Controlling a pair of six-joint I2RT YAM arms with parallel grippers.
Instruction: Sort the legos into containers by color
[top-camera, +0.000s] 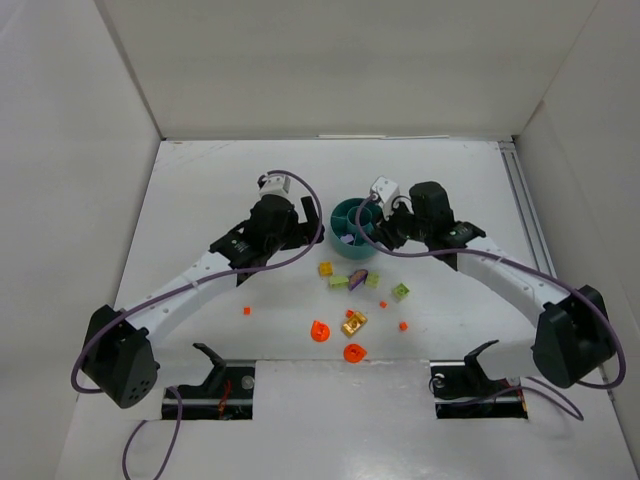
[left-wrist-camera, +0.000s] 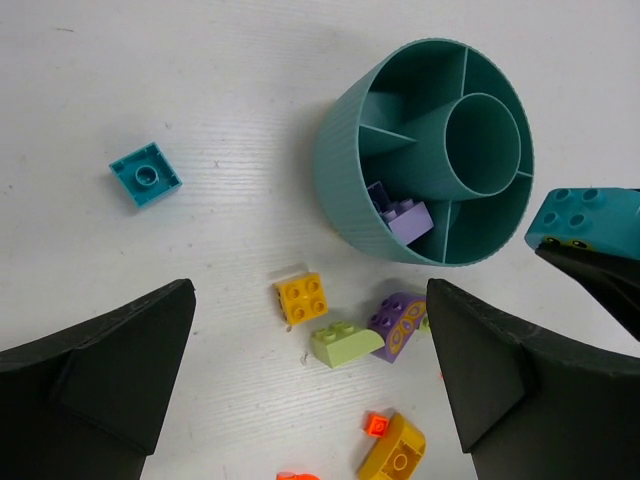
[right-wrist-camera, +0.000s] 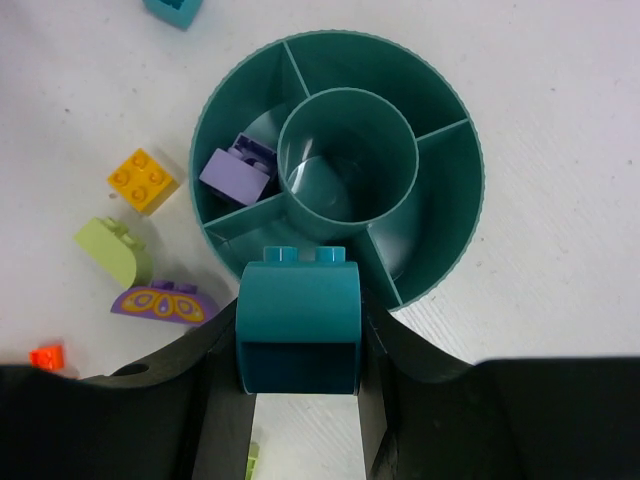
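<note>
Right fingers (right-wrist-camera: 222, 400) are clamping a teal arch brick (right-wrist-camera: 298, 305) from both sides, its studs pointing at the dish (right-wrist-camera: 478, 190). The brick is sitting at the dish's lower rim in the right wrist view, overlapping the bottom section; can't tell if it's touching.

Left fingers (left-wrist-camera: 110, 380) are hanging wide apart, holding nothing, just left of the dish in the top view.

Two purple bricks are lying in the dish's left section in the right wrist view. Centre cup and the other visible sections are showing only bare teal.

Loose pieces lying on the table (top-camera: 200, 200):
- turquoise square (left-wrist-camera: 146, 175), upper left of the left wrist view, well apart from the rest
- yellow brick (left-wrist-camera: 302, 297) just below the dish
- lime curved piece (left-wrist-camera: 343, 343) touching a purple curved piece (left-wrist-camera: 398, 322)
- gold piece (left-wrist-camera: 393, 452) with an orange dot (left-wrist-camera: 376, 424) right beside it
- two orange rounds (top-camera: 319, 330) (top-camera: 354, 351) in the lower centre of the top view
- another lime brick (top-camera: 400, 291), right of the cluster
</note>
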